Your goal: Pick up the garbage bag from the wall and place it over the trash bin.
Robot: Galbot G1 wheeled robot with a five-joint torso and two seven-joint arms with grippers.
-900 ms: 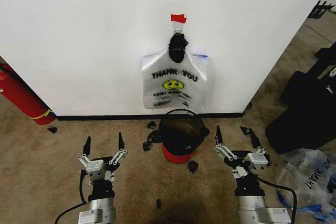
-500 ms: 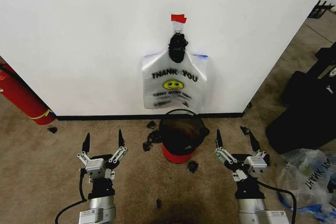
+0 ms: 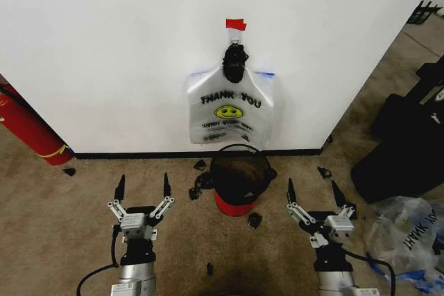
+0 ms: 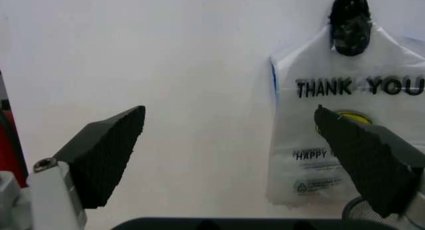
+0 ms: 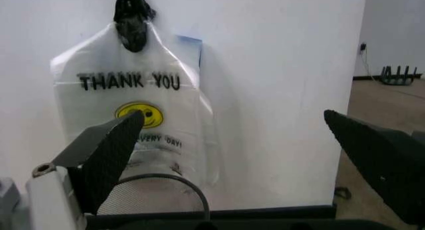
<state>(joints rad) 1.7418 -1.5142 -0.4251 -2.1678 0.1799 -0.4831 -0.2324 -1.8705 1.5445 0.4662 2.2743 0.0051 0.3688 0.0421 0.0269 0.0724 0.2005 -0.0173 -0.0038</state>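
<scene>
Both grippers, left (image 3: 143,188) & right (image 3: 313,193), pulled back, jaws wide, empty.

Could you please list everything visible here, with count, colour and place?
garbage bag: one, translucent white with black lettering and a yellow smiley, hanging on the wall
wall: one, white with a black baseboard, straight ahead
red tape: one piece, on the wall above the bag
trash bin: one, black with a red base, on the carpet below the bag
red cylinder: one, yellow band, leaning at the far left
clear bag: one, lettered, on the floor at the right
black debris: several bits, around the bin
left gripper: fingers open, low left
right gripper: fingers open, low right
</scene>
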